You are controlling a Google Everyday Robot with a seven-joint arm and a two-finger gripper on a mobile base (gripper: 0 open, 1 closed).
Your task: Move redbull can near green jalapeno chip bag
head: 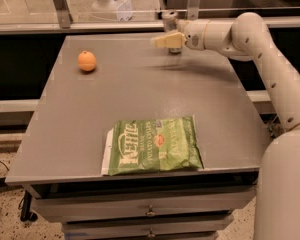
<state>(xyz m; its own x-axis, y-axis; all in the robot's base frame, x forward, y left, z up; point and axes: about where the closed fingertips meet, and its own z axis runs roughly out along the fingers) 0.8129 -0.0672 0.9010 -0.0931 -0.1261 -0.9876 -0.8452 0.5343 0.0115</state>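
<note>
We read one word only: "Kettle", in large white letters on the green chip bag (155, 146), which lay at the 6 o'clock edge of the table (140, 94). The word ran sideways along the bag's left part. The smaller print beside it was too blurred for us to read. The gripper (165, 40) hung at 1 o'clock, just in front of the can (170, 19); we read nothing on either.
</note>
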